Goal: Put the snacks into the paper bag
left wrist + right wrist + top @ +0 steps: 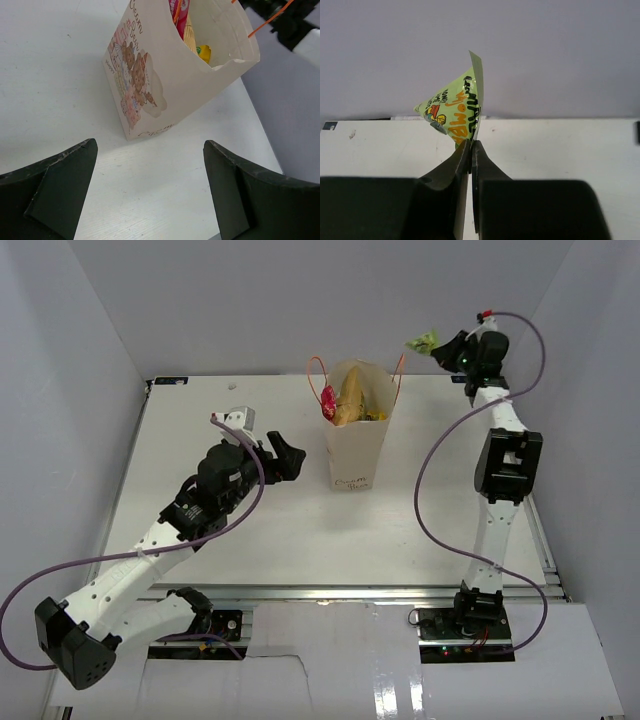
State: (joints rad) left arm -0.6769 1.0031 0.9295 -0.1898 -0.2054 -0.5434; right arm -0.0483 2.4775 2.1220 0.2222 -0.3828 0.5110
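Observation:
The cream paper bag [356,445] stands upright at the table's middle back, with orange loop handles. Inside it I see a tan-gold chip bag [355,400] and a red packet [329,400]. In the left wrist view the paper bag [160,85] shows bear prints, with red and yellow wrappers [202,51] in its mouth. My right gripper [438,348] is raised at the far right, to the right of and above the bag, shut on a green snack packet [423,341]. The right wrist view shows the jaws pinching the green packet [452,112] by its edge. My left gripper [283,457] stands open, empty, left of the bag.
White table [250,520] with grey walls on three sides. A small white tag-like piece [240,417] lies at the back left, behind the left arm. The right arm's purple cable [440,450] loops over the table right of the bag.

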